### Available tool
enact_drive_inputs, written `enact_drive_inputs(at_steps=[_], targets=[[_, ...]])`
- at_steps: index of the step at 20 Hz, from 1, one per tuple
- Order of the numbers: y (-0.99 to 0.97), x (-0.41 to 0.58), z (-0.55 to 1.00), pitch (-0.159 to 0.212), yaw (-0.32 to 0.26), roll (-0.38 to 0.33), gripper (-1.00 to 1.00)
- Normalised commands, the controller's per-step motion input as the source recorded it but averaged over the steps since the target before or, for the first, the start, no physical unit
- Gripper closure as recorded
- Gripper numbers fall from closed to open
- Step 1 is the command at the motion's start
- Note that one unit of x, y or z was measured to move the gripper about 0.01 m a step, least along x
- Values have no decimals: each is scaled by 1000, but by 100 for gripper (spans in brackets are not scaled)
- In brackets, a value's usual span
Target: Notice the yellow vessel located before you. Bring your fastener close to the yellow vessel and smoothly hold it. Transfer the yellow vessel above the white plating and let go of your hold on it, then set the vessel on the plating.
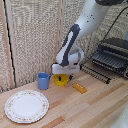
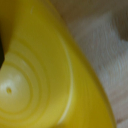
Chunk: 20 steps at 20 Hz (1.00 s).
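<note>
The yellow vessel (image 1: 61, 80) is a small bright-yellow bowl on the wooden table, to the exterior view's right of the blue cup. My gripper (image 1: 63, 76) is down at the bowl, its fingers at the rim, and it is open. In the wrist view the bowl's inside (image 2: 35, 85) fills most of the picture, very close and blurred. The white plating (image 1: 26, 106) is a large round plate with a patterned rim, at the front on the exterior view's left, with nothing on it.
A blue cup (image 1: 43, 80) stands just beside the bowl. A flat orange-yellow block (image 1: 79, 88) lies to the exterior view's right of the bowl. A black toaster oven (image 1: 111, 57) with its door down sits at the back right. A bamboo screen stands behind.
</note>
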Motion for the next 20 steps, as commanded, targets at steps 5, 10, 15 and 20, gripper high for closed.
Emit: enact_drive_inputs(at_steps=[5, 10, 15, 20], targets=[[9, 46, -66, 14, 0, -2, 100], [0, 0, -38, -4, 0, -2, 100], [-5, -2, 141, -35, 0, 0, 100], [-49, 56, 651, -5, 0, 0, 100]])
